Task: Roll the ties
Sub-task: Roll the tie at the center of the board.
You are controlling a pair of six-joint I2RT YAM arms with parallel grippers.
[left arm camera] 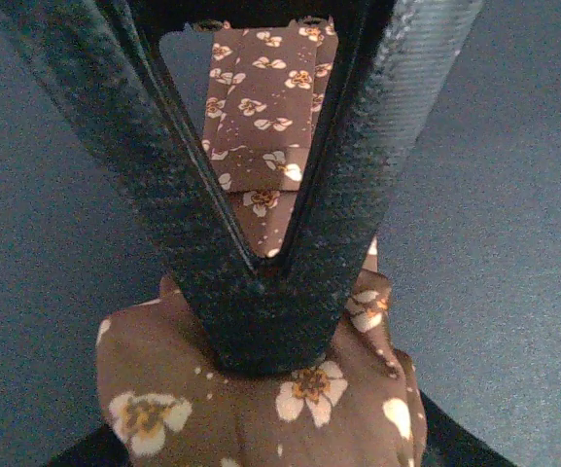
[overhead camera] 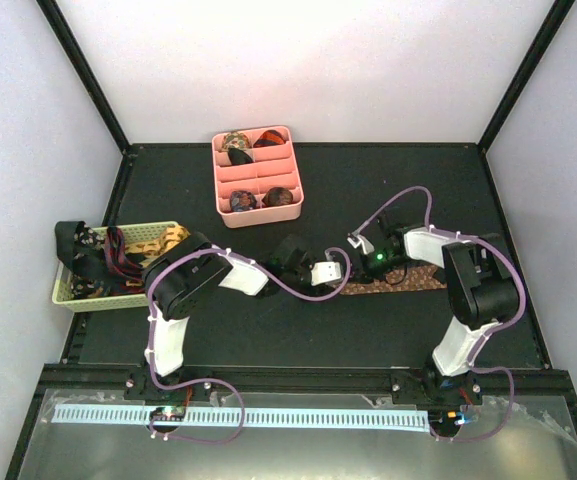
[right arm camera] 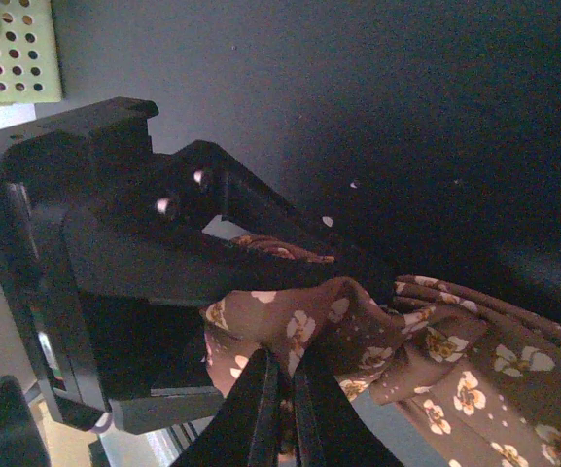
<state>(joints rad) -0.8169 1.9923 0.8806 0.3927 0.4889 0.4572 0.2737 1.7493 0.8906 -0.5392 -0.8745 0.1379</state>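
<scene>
A brown tie (overhead camera: 408, 283) with white flowers lies flat on the dark mat, its left end bunched between both grippers. My left gripper (overhead camera: 330, 272) is shut on the bunched end; in the left wrist view its fingers (left arm camera: 265, 321) meet in a V on the tie (left arm camera: 290, 409), and the flat strip (left arm camera: 261, 107) runs away beyond them. My right gripper (overhead camera: 356, 262) is shut on a fold of the same tie (right arm camera: 455, 379); its closed tips (right arm camera: 280, 409) pinch the cloth right beside the left gripper's black body (right arm camera: 144, 263).
A pink divided tray (overhead camera: 218, 180) stands at the back centre and holds small rolled ties (overhead camera: 243, 200). A pale woven basket (overhead camera: 73, 297) at the left edge holds several loose ties (overhead camera: 128, 255). Purple cables loop over both arms.
</scene>
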